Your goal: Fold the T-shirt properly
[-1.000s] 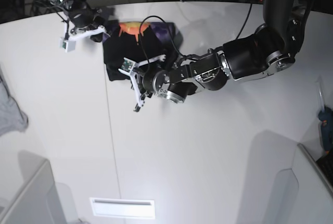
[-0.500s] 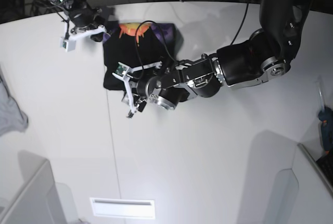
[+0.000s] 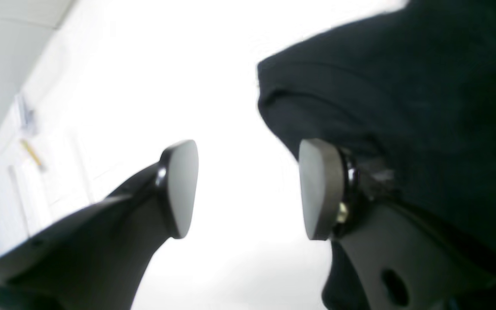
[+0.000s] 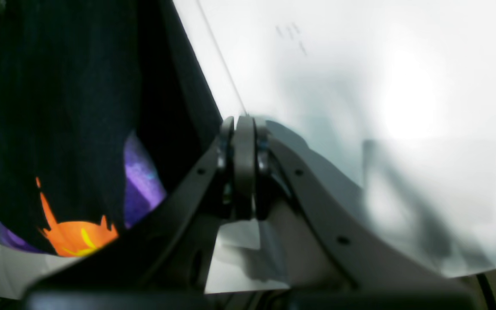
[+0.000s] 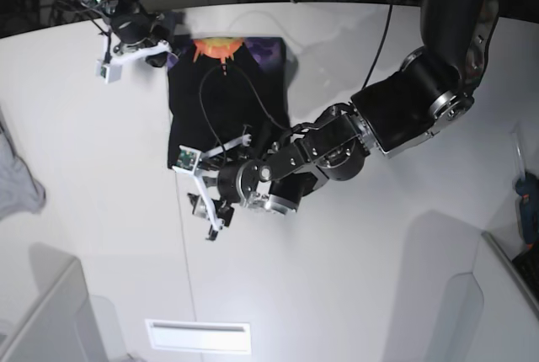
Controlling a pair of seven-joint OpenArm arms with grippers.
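T-shirt (image 5: 226,97), black, lying as a compact folded rectangle on the white table (image 5: 354,278), toward twelve o'clock in the base view. A strip of its orange, yellow and purple print shows along the far edge; the rest of the upper face is plain black.

Left gripper (image 5: 208,204): we see it at the six o'clock corner of the folded garment, over bare table. In the left wrist view its pads (image 3: 183,185) stand apart with only white tabletop between them; the jaws are partly open and grip nothing. The black cloth (image 3: 403,94) lies at about two o'clock from the gap, just beside one pad, and we cannot tell whether it touches.

Right gripper (image 5: 139,49): we place it at the ten o'clock corner of the garment, near the printed edge. In the right wrist view its pads (image 4: 241,142) meet face to face, fully closed; no cloth is visible between them, and the shirt (image 4: 63,112) lies toward nine o'clock of the fingers.

Progress, as we judge it: sleeves and body appear already folded in, so the main folds are done. What remains, if anything, is squaring the edges or one last fold; the outline looks fairly even, though the arm hides the five o'clock corner.

A light grey cloth (image 5: 18,181) rests at nine o'clock, well apart.
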